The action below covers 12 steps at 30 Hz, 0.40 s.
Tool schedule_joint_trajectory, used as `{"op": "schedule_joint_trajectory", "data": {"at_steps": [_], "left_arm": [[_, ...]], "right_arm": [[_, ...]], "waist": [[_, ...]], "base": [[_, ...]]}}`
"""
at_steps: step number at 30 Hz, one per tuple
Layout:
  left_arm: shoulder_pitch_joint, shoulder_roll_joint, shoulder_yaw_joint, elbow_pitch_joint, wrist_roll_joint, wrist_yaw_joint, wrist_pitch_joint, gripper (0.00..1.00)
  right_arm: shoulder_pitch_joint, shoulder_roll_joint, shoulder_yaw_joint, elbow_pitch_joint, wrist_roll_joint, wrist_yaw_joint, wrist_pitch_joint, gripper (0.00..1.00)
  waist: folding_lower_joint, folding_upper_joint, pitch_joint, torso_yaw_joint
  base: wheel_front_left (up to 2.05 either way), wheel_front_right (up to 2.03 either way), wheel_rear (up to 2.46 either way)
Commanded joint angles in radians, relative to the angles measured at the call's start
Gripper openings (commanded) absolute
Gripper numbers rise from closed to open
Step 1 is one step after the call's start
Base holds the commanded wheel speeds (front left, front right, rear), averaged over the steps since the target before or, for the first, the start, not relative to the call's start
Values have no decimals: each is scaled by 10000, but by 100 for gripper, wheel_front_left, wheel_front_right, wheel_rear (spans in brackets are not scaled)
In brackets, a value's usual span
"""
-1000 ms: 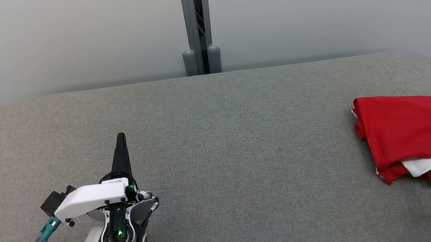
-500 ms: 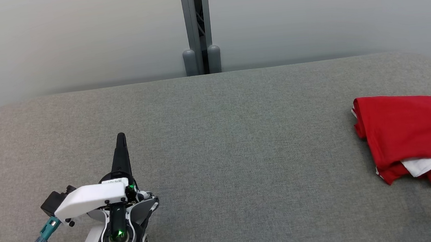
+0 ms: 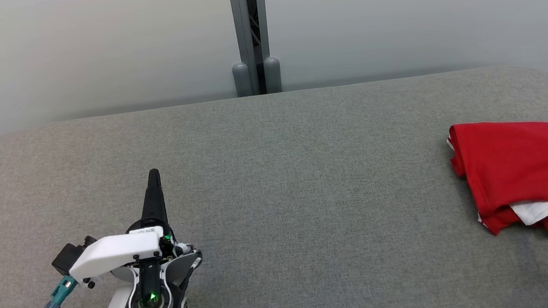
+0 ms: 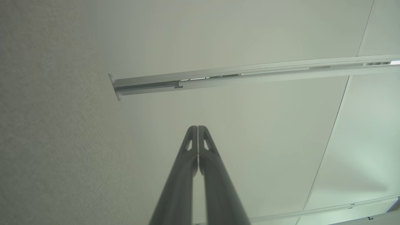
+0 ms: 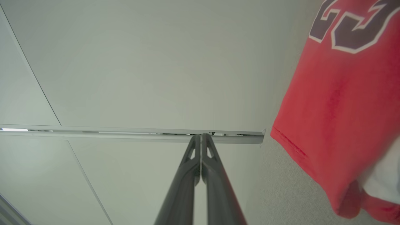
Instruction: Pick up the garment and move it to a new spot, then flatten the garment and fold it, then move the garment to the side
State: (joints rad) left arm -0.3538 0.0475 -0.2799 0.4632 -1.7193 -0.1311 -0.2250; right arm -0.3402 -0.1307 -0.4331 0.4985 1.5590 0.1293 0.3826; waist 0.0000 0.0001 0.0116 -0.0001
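The garment (image 3: 512, 171) lies folded at the right side of the table (image 3: 306, 171), away from the centre, so the set-aside step appears complete. The left gripper (image 3: 154, 178) rests near-left, jaws clenched on nothing. The right gripper (image 5: 200, 139), by the garment, is likewise clenched and empty.

Before me lies a flat grey woven-fabric surface (image 3: 277, 184) with rounded far corners. Behind it stand two plain off-white wall panels (image 3: 93, 50), joined by a vertical grey metal post (image 3: 247, 25) ending in two rounded grey caps (image 3: 256, 77). Lighting is even and diffuse.
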Motion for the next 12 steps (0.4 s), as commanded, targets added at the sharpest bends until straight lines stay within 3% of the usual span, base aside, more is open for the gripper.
{"op": "schedule_joint_trajectory", "data": {"at_steps": [1,12], "left_arm": [[-78,21,-1,0,-9,-33,-27,0],[-78,21,-1,-1,-9,-31,-27,0]], "right_arm": [[-5,-87,16,-1,64,25,9,0],[-4,-88,19,-1,60,25,6,0]], "waist": [[0,-1,0,0],[0,-1,0,0]], "base": [[0,0,0],[0,0,0]]}}
